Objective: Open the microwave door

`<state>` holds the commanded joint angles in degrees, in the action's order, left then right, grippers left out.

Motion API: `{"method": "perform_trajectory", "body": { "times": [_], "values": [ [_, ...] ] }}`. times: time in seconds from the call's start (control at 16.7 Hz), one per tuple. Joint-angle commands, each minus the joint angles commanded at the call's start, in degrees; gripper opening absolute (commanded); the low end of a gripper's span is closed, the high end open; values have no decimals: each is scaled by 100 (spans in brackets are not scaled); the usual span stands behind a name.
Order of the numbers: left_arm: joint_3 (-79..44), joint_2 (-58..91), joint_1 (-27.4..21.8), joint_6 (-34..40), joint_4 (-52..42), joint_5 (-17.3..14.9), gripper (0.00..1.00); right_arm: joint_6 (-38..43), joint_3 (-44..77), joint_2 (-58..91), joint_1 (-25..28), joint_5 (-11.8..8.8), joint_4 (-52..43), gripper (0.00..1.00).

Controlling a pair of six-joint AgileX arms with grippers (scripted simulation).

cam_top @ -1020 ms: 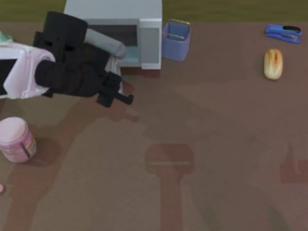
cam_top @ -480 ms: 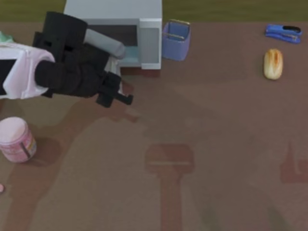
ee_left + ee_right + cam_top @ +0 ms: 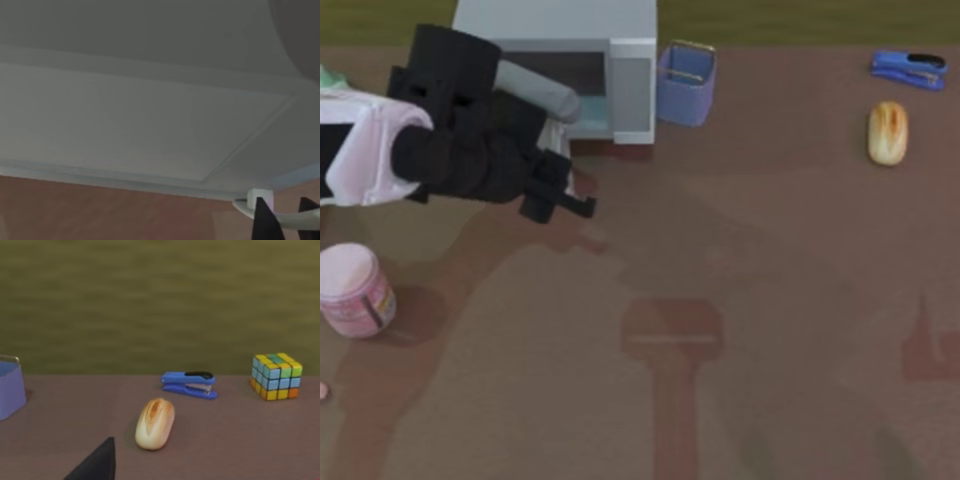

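Note:
The silver-grey microwave [image 3: 560,20] stands at the back left of the table. Its dark inside [image 3: 565,70] shows, so the microwave door stands swung out toward the front, mostly hidden under my left arm in the top view. Up close in the left wrist view the door [image 3: 130,115] fills the picture as a grey panel with a framed window. My left gripper [image 3: 568,206] is in front of the microwave, its black fingertips [image 3: 263,222] straddling the door's pale handle bar [image 3: 290,217], shut on it. My right gripper [image 3: 100,467] is parked off the top view.
A blue-purple square bin [image 3: 686,82] stands right beside the microwave. A blue stapler [image 3: 908,68] and a bread roll [image 3: 888,132] lie at the back right, with a colour cube [image 3: 276,376] near them. A pink jar [image 3: 355,290] stands at the left edge.
My left arm has shifted only a touch to the left; the gripper stays on the handle and the door looks the same.

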<state>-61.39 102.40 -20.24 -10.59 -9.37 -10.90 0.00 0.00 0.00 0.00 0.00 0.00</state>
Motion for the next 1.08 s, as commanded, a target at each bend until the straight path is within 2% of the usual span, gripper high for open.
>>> {"method": "perform_trajectory", "body": {
  "times": [0.3,0.9,1.08],
  "values": [
    [0,0,0,0,0,0,0,0,0,0,0,0,0,100],
    [117,-111,207,-472,-100,-376,0,0,0,0,0,0,0,100],
    [118,-111,209,-477,-101,-379,0,0,0,0,0,0,0,100]
  ]
}}
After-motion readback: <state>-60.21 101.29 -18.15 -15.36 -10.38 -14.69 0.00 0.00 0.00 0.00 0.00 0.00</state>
